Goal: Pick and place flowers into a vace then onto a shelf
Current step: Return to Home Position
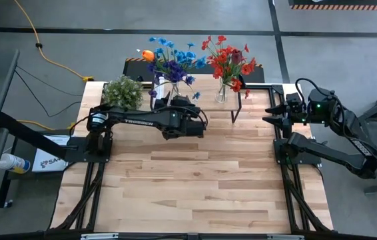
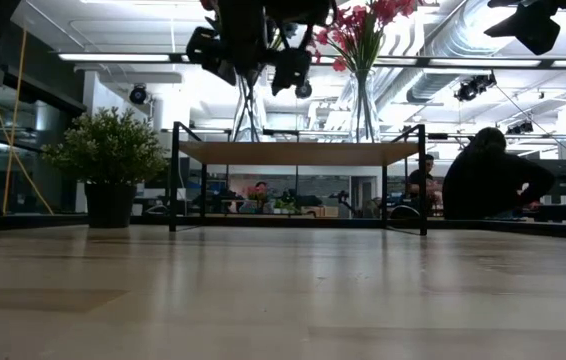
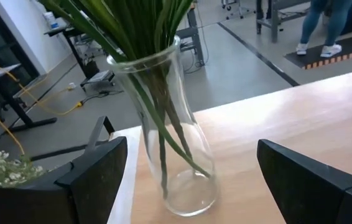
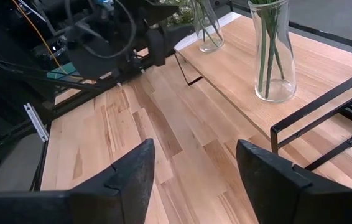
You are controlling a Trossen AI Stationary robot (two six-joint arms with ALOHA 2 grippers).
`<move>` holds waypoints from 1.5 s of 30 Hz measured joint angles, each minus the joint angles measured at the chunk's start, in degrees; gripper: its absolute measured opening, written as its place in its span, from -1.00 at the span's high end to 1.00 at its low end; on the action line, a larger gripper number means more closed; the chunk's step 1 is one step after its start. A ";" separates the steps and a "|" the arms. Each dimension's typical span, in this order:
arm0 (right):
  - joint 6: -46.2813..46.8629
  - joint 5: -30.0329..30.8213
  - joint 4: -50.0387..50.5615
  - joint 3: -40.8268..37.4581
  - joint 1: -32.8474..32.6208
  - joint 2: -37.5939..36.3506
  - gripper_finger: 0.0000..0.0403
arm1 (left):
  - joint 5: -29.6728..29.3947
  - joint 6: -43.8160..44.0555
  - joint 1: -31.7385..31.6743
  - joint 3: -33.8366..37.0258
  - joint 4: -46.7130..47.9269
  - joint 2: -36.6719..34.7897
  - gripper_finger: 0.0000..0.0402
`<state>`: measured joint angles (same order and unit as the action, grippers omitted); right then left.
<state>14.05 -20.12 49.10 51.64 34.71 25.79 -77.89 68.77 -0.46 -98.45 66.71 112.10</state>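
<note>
While my open left end effector (image 3: 191, 146) faces the upright glass vase (image 3: 185, 183) on the shelf (image 3: 325, 115), backing straight off should clear it; my open right end effector (image 4: 194, 149) waits well apart.

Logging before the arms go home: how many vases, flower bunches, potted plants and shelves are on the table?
Transparent vases: 2
Flower bunches, blue-purple-orange and red: 2
Potted plant: 1
Shelf: 1
Total: 6

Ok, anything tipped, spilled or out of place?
Nothing stands out. Left vase and right vase stand upright on the shelf, flowers inside. Left gripper open by the left vase; right gripper open at the table's right edge.
</note>
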 joint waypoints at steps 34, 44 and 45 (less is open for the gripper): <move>0.45 0.00 -0.02 -0.02 -0.01 0.01 -0.07 | 5.46 2.38 29.02 -0.07 11.42 -14.91 -0.95; -2.11 0.00 -0.02 -0.02 0.01 -0.05 -0.07 | 6.87 2.45 35.24 -0.07 15.95 -19.70 -0.95; -2.11 0.00 -0.02 -0.02 0.01 -0.07 -0.07 | 7.26 3.04 35.49 -0.04 16.31 -20.18 -0.95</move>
<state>11.94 -20.12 49.08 51.62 34.72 25.72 -70.63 71.82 35.03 -98.50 83.03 91.92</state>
